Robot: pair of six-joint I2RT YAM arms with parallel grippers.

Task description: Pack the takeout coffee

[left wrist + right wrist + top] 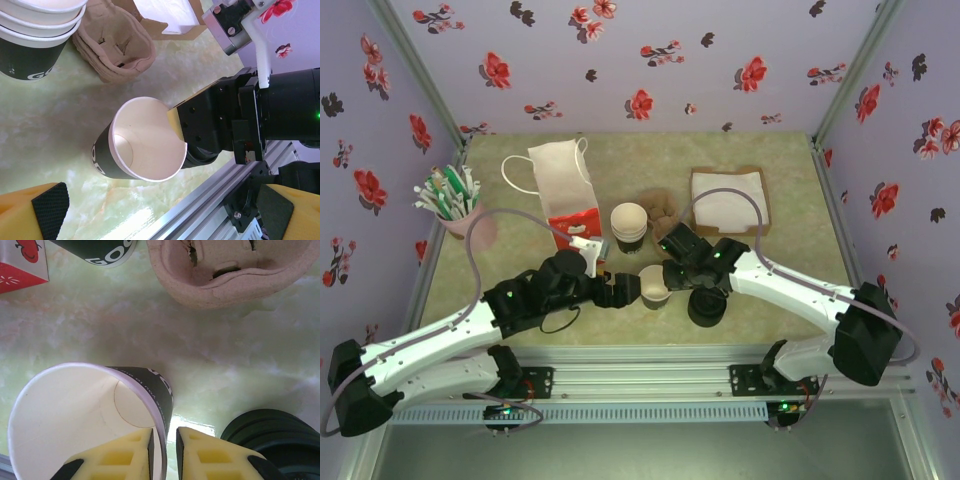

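One flimsy-looking cream paper cup with dark band [75, 410], rim loose between my right gripper's opening fingers, should crush easily; left gripper [160, 210] gapes empty.

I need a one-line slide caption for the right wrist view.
The right gripper's fingers straddle the wall of a lidless paper cup, with stacked black lids beside it.

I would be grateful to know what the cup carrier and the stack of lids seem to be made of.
The cup carrier looks like moulded paper pulp: matte tan, rough-surfaced, with soft pressed edges. The stack of lids is probably black plastic: smooth ridged rims with a faint sheen.
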